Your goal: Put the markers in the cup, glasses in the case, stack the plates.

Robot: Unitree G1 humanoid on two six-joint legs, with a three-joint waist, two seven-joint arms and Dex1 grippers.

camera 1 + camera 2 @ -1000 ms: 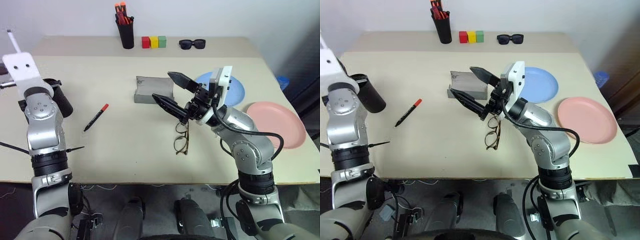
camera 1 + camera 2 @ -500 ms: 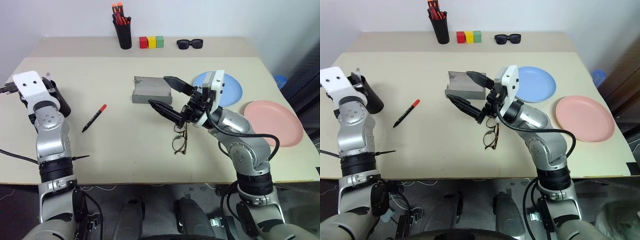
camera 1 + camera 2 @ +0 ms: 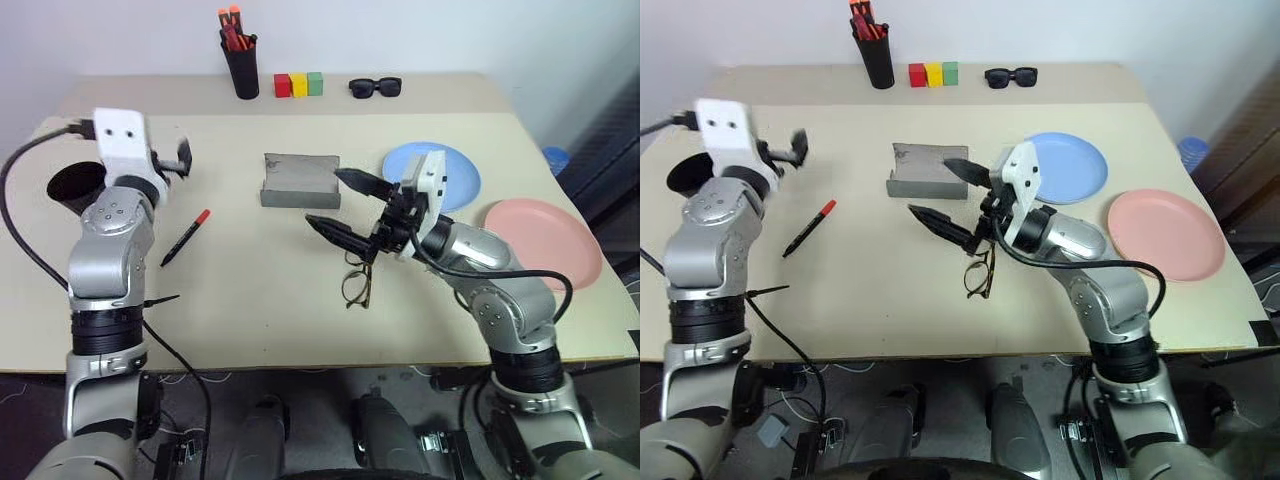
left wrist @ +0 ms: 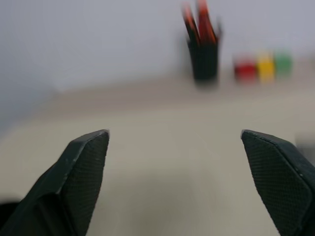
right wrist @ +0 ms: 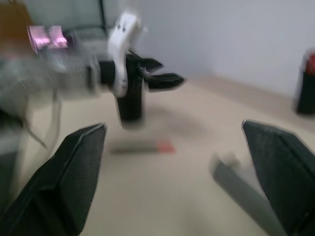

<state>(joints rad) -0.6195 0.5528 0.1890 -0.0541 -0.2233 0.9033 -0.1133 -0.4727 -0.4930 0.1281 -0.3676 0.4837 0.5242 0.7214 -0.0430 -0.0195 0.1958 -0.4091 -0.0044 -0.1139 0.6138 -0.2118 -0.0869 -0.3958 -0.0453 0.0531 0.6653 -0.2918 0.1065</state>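
glasses [image 3: 357, 281] partly hidden, cup [image 3: 73, 184] partly hidden

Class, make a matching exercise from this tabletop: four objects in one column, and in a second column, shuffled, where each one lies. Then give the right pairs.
Objects
1. glasses
2. red-capped marker
3. pink plate
4. sunglasses

Places
A. at the table's right edge
B. at the table's far edge, beside the coloured blocks
C. just below the open right gripper
D. on the table's left half, near the left arm

Pairs: 1-C, 2-D, 3-A, 4-B
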